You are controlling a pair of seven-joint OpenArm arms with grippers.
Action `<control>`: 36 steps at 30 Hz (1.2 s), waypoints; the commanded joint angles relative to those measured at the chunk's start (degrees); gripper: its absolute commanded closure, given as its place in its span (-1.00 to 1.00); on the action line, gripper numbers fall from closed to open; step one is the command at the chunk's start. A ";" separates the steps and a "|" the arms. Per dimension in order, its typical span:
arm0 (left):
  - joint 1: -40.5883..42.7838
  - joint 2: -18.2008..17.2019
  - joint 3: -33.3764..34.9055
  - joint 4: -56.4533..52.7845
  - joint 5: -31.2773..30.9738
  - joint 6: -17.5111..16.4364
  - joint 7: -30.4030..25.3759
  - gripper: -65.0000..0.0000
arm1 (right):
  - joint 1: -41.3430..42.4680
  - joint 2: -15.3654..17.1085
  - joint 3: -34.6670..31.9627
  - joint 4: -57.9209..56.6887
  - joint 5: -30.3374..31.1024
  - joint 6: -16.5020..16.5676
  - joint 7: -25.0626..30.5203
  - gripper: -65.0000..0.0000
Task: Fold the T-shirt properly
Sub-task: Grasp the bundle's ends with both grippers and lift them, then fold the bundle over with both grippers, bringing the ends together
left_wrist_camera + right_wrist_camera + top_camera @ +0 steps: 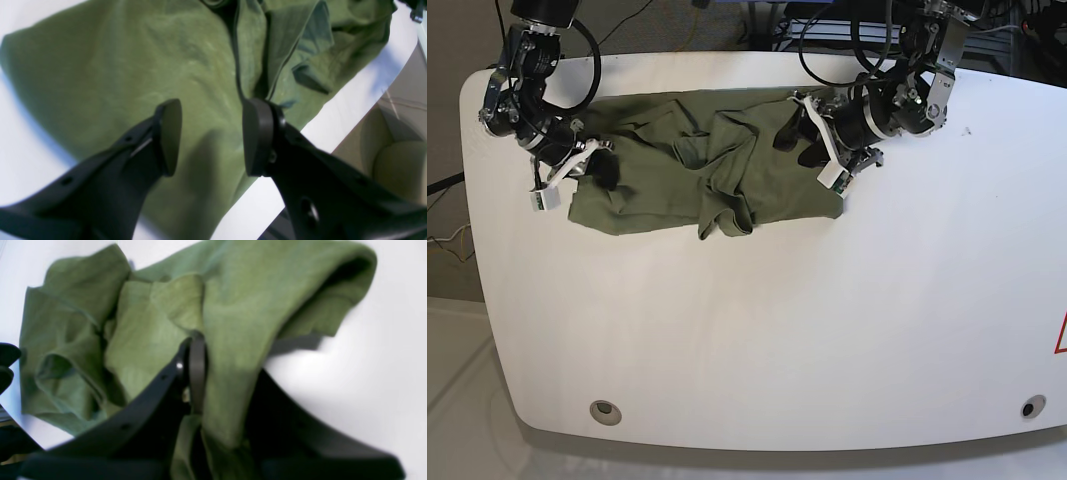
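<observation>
T-shirt (pixel 697 180) lies crumpled across the upper table (pixel 757 330). Right gripper (pixel 200 373), frame left, clamps a fabric fold. Left gripper (pixel 210 136) gapes, holding nothing

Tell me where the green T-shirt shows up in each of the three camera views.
Left wrist: T-shirt fills the upper middle, behind the open left end effector.
Right wrist: it fills the centre, with a fold pinched in the right end effector.
Base: it lies crumpled at upper centre, between both arms.
Shared landmark: the white table.
</observation>
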 commanded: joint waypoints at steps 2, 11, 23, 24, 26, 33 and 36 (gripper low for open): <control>-0.45 -0.27 -1.87 1.60 -1.92 -0.52 -1.27 0.13 | 1.22 0.90 0.19 4.15 0.83 0.30 0.98 1.00; 0.39 -0.12 -10.62 2.21 -2.72 -0.41 0.08 0.15 | 1.17 -2.73 -1.73 16.29 -3.72 -0.15 -0.23 1.00; 1.56 -0.86 -12.07 1.87 -3.36 -0.82 0.30 0.16 | 1.18 -5.55 -8.79 21.23 -2.22 -0.29 -3.05 1.00; 1.59 -0.86 -12.18 1.80 -3.37 -0.80 0.27 0.16 | 1.17 -5.83 -9.53 21.80 -2.16 -0.33 -3.27 1.00; 1.69 -0.89 -12.30 1.66 -3.31 -0.66 0.09 0.16 | 1.10 -6.50 -11.17 22.85 -2.06 -0.39 -3.66 1.00; 1.47 -1.01 -13.06 1.34 -3.47 -0.30 -0.09 0.14 | 0.99 -9.59 -17.40 25.48 -1.04 -0.63 -3.91 1.00; 1.35 -1.11 -13.40 1.24 -3.70 -0.32 -0.10 0.14 | 1.02 -10.74 -19.62 25.56 -0.92 -0.72 -3.89 1.00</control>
